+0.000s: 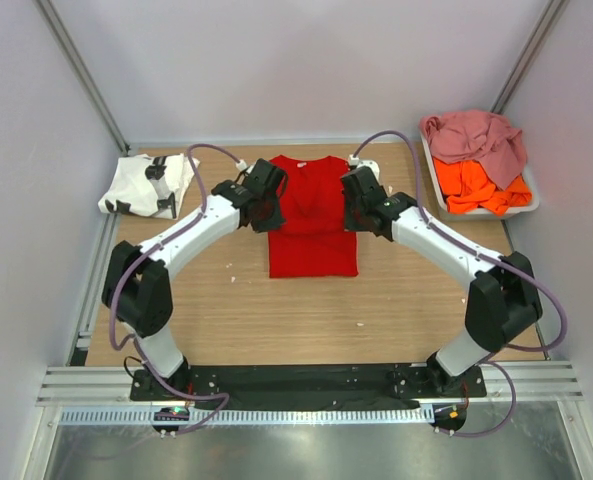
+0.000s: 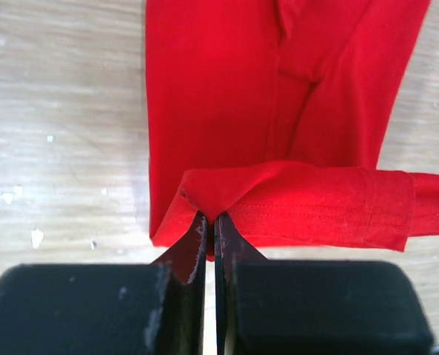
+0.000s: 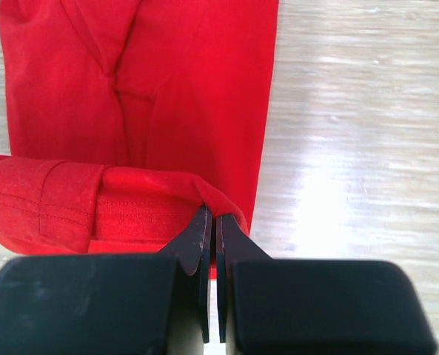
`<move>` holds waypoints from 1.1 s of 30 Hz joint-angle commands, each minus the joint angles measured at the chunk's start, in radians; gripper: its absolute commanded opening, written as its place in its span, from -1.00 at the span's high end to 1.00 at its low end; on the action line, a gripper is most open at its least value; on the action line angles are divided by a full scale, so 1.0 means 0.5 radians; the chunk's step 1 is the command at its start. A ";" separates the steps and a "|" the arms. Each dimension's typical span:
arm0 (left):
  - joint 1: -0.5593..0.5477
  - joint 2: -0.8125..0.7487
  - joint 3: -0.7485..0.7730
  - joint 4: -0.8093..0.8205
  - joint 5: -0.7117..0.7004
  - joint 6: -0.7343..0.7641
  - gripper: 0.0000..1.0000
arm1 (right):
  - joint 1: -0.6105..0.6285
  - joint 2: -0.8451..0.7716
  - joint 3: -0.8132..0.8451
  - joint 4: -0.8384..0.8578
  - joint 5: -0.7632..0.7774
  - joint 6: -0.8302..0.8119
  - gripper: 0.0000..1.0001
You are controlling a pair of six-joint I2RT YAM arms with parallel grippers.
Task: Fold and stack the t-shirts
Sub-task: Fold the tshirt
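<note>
The red t-shirt (image 1: 313, 215) lies as a narrow strip in the middle of the table, sleeves folded in. My left gripper (image 1: 266, 205) is shut on its left edge; in the left wrist view the gripper (image 2: 210, 218) pinches a raised fold of the red cloth (image 2: 278, 96). My right gripper (image 1: 359, 205) is shut on the right edge; in the right wrist view the gripper (image 3: 212, 214) pinches the red cloth (image 3: 167, 81). A folded white t-shirt with black print (image 1: 146, 186) lies at the far left. The pink t-shirt (image 1: 476, 135) and orange t-shirt (image 1: 481, 187) lie crumpled in the tray.
The pale tray (image 1: 531, 200) stands at the far right against the wall. White walls and metal rails enclose the wooden table (image 1: 276, 320). Small white specks lie on the wood in front of the red shirt.
</note>
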 commanded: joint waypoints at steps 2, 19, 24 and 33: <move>0.110 0.152 0.186 -0.161 0.040 0.129 1.00 | -0.089 0.129 0.158 0.041 -0.023 -0.124 0.97; 0.551 1.204 1.583 -0.764 0.341 0.257 -0.18 | -0.455 0.951 1.143 -0.253 -0.225 -0.100 -0.68; 0.545 0.884 1.120 -0.565 0.282 0.255 -0.22 | -0.455 0.617 0.755 -0.119 -0.268 -0.121 -0.72; 0.490 -0.037 -0.344 0.237 0.650 0.071 -0.24 | -0.455 -0.137 -0.525 0.430 -0.964 0.164 -0.75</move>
